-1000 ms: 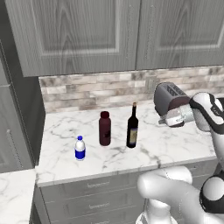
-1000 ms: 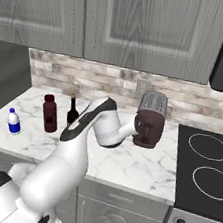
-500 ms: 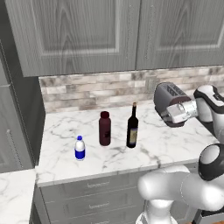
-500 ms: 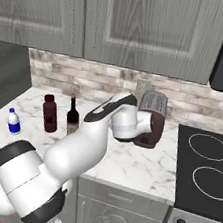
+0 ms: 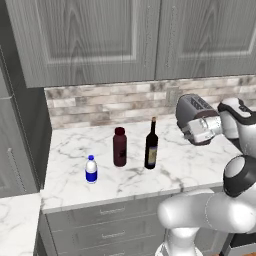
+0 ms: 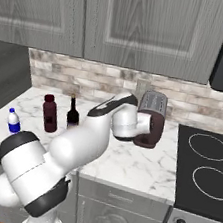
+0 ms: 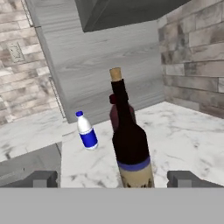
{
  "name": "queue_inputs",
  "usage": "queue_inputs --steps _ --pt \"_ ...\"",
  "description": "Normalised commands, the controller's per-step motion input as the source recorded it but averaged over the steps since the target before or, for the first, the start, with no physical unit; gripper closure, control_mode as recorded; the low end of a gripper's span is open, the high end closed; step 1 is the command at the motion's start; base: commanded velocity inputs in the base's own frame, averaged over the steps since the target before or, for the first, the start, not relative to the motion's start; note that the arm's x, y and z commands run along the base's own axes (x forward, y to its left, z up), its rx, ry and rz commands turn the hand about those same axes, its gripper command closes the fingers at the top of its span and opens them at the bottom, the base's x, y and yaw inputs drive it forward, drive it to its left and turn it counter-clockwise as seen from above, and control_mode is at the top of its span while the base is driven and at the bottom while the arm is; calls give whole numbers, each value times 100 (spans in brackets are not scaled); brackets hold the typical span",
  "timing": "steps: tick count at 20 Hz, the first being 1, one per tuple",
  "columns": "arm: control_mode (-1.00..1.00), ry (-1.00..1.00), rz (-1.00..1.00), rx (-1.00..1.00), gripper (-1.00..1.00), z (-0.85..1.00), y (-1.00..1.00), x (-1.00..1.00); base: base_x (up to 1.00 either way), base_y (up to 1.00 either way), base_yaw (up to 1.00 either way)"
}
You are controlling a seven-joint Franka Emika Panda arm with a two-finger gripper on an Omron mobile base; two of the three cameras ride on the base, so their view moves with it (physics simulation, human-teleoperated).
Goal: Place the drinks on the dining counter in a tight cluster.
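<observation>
Three drinks stand on the marble worktop [image 5: 165,175] by the brick wall. The tall dark wine bottle [image 5: 151,147] [image 6: 73,114] fills the middle of the hand view [image 7: 131,148]. The squat maroon bottle [image 5: 119,147] [image 6: 49,114] stands just left of it, half hidden behind it in the hand view [image 7: 114,114]. Further left and nearer the edge is the small water bottle [image 5: 91,170] [image 6: 13,121] [image 7: 87,131]. My gripper [image 5: 192,134] [image 7: 113,179] hangs in front of the toaster, right of the wine bottle, facing it, open and empty. The dining counter I cannot make out for certain.
A dark toaster [image 5: 192,107] [image 6: 150,117] stands at the back right of the worktop. A black stove top [image 6: 207,163] lies beyond it. Grey wall cabinets [image 5: 125,35] hang overhead. A lower marble surface [image 5: 15,220] shows at the far left.
My arm has shifted only slightly, keeping the wrist close in front of the toaster. The three bottles have not moved.
</observation>
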Motion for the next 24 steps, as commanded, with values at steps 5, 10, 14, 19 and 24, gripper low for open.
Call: queue_inputs --steps 5,10,14,19,24 --pt "-100 -1 3 -1 -100 -17 9 25 0 0 0" --pt "-100 0 17 -2 -100 -3 6 11 0 0 0" --pt "-100 -2 23 0 -100 0 1 1 0 0 0" --pt "-100 -8 15 0 -100 -3 7 1 0 0 0" --pt "-100 -9 1 0 -100 -11 15 17 0 0 0"
